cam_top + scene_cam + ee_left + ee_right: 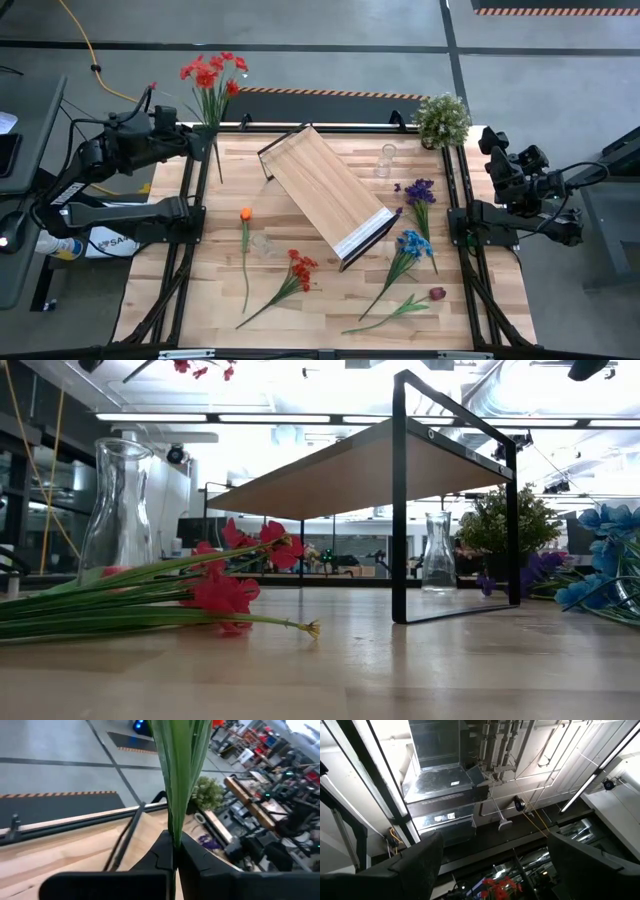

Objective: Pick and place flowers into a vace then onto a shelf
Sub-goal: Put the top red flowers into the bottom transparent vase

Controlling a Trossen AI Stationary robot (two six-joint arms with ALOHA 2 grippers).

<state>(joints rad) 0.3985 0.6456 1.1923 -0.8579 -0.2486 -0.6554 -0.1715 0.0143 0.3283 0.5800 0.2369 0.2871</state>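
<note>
1 red flower bunch (212, 75) pinched in left hand (207, 137).

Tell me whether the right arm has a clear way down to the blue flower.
Probably yes. The right gripper is open and empty, parked at the table's right edge. The blue flower lies uncovered beside the shelf, with the purple and dark red flowers nearby.

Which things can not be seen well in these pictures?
- Left gripper: its wrist view shows it shut on green stems, but the red flowers are cut off by the frame edge there.
- Right gripper: its wrist view shows mostly ceiling, no table.
- Near vase: clear glass, hard to trace from above.
- Shelf: the low view shows only its underside.
</note>
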